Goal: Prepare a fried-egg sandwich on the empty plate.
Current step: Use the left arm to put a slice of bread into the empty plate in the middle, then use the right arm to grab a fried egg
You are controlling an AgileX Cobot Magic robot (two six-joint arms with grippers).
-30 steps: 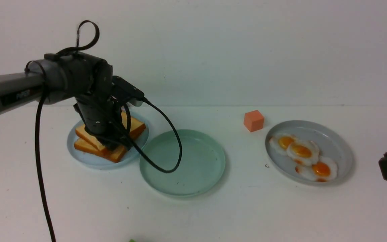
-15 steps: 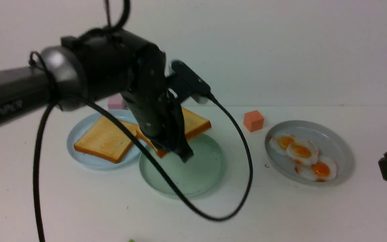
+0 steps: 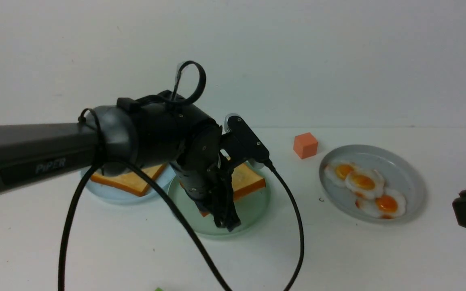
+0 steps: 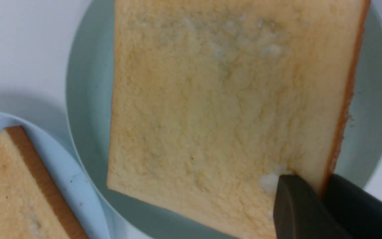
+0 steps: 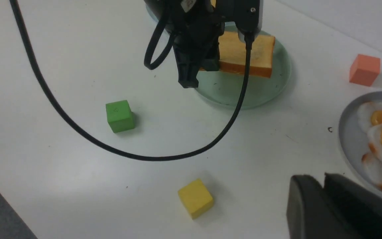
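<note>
Here, left jaws clamp toast slice (image 4: 217, 109) corner over mint plate (image 4: 85, 99); right jaws nearly closed, empty. Only right wrist view shows yellow cube (image 5: 195, 198) near bench (image 5: 78, 172) front edge.

The left pincer (image 3: 228, 223) has two thick, matte black fingers (image 4: 297, 209) with blunt tips. Directly behind the pincer is a bulky black wrist housing (image 3: 164, 129) dotted with small pale screw heads (image 3: 202, 148). Farther back, a rounded grey joint (image 3: 111, 133) meets a dark grey tube (image 3: 18, 147) printed with pale "PiPER" lettering (image 3: 51, 166). A flat black camera box (image 3: 245, 141) is mounted beside the pincer's base, and a black cable (image 3: 297, 238) leaves it in a wide loop. A second black cable (image 3: 64, 246) hangs from the joint. The right pincer (image 5: 320, 186) is black too, with blunt, thick fingers.
</note>
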